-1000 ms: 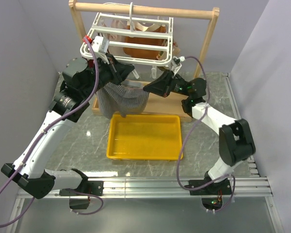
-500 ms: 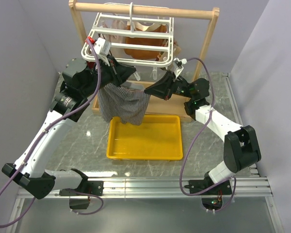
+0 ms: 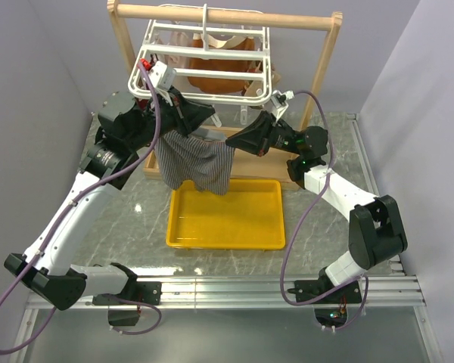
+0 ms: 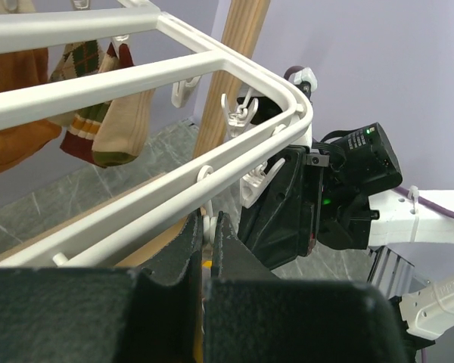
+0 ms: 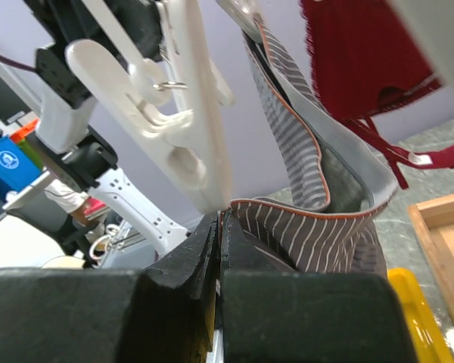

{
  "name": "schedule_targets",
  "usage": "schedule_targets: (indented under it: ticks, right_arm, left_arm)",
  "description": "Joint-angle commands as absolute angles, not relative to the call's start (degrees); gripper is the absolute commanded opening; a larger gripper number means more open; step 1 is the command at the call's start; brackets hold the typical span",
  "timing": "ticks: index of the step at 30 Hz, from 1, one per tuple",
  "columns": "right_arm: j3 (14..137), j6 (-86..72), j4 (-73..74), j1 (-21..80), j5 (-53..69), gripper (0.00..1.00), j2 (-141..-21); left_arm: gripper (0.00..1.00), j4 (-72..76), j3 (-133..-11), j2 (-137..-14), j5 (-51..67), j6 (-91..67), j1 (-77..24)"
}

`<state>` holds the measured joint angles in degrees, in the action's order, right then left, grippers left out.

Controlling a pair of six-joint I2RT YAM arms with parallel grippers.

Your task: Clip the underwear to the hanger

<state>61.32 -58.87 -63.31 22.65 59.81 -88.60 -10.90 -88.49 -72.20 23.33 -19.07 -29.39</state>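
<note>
The striped underwear (image 3: 197,162) hangs stretched between the two arms above the far-left part of the tabletop, its hem over the far rim of the yellow tray (image 3: 227,243). It sits just below the near rim of the white hanger (image 3: 212,94), which hooks on the wooden stand (image 3: 227,15). The left pincer (image 3: 203,113) is clenched and, judging from the top view, grips a white clip on the hanger's near rim. The right pincer (image 5: 218,225) is clenched on the waistband's orange-trimmed edge. In the right wrist view a white clip (image 5: 189,128) dangles just above those fingertips, its mouth touching or almost touching the cloth. To do this step well, the band should be kept taut and level, and the pinched edge lifted straight into the clip's mouth. Letting go should probably wait until the clip has bitten, since slack could let the cloth slip past. No writing can be read; a blue label at the right wrist view's left edge is too blurred.
</note>
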Motion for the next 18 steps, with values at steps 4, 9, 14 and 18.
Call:
schedule_targets:
  ticks: [4, 9, 14, 18]
  right_arm:
    - [61.6, -64.4, -70.6, 23.0, 58.8, 0.0, -86.7]
    - [63.5, -65.6, -71.2, 23.1, 58.2, 0.0, -87.7]
    - [65.3, -68.1, -73.3, 23.1, 57.5, 0.0, -88.9]
    - [65.9, -69.0, -74.4, 23.0, 57.4, 0.0, -89.6]
  left_arm:
    - [0.0, -14.1, -87.1, -70.8, 34.4, -19.4, -30.1]
    - [0.0, -13.8, -86.8, -70.8, 36.5, -20.0, -30.0]
    - [0.0, -13.2, -86.4, -70.8, 38.6, -20.3, -29.6]
    - [0.0, -13.1, -86.3, -71.1, 40.1, -20.5, -29.4]
